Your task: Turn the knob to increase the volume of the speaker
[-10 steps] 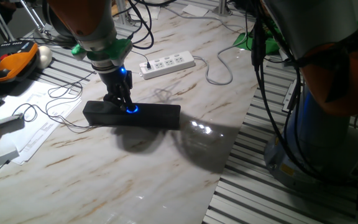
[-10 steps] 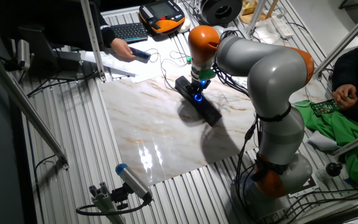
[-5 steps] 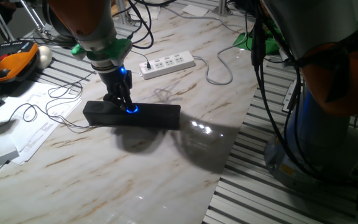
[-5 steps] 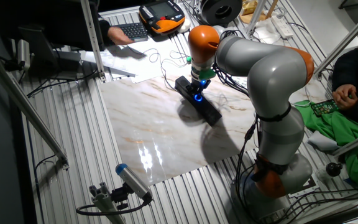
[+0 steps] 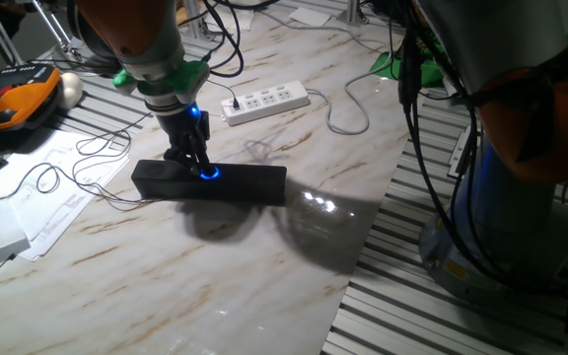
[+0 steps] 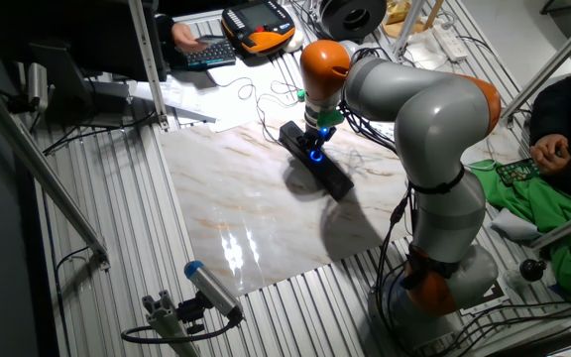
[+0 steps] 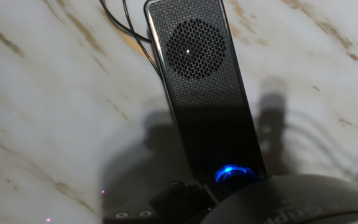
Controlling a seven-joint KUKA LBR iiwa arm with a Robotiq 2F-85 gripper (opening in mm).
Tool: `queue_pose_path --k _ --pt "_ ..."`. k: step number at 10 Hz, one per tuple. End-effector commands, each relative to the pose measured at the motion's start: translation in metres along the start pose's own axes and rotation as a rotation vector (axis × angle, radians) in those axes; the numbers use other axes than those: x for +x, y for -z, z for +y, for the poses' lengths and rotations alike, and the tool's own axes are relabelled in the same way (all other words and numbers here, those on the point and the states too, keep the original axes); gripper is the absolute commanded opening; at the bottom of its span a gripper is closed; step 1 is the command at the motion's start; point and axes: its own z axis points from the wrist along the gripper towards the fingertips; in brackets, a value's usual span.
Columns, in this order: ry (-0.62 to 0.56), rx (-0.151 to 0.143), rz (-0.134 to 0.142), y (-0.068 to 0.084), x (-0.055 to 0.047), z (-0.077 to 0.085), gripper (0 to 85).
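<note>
The speaker (image 5: 249,183) is a long black bar lying on the marble table (image 5: 264,266); it also shows in the other fixed view (image 6: 335,180) and in the hand view (image 7: 197,81). The knob (image 5: 210,174) glows blue at its middle, and shows in the other fixed view (image 6: 314,155) and low in the hand view (image 7: 232,173). My gripper (image 5: 200,166) points straight down onto the knob with its fingers close together on it. In the hand view the hand's dark body (image 7: 284,199) hides the near side of the knob.
A white power strip (image 5: 266,101) with cables lies behind the speaker. Papers (image 5: 57,192) and thin wires lie at the left. An orange pendant (image 6: 258,22) and a keyboard (image 6: 201,52) with a person's hand (image 6: 181,32) on it sit at the far edge.
The person's hand with a dark device has drawn back from the table's left side to the keyboard. The arm, gripper and speaker have not visibly moved.
</note>
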Motion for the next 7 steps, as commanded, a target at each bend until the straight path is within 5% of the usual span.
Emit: queue_pose_path --k 1,7 --pt "-0.003 0.000 0.001 0.0000 -0.0001 0.0000 34.0" --pt "0.000 0.000 0.001 0.0003 -0.0001 0.0006 34.0"
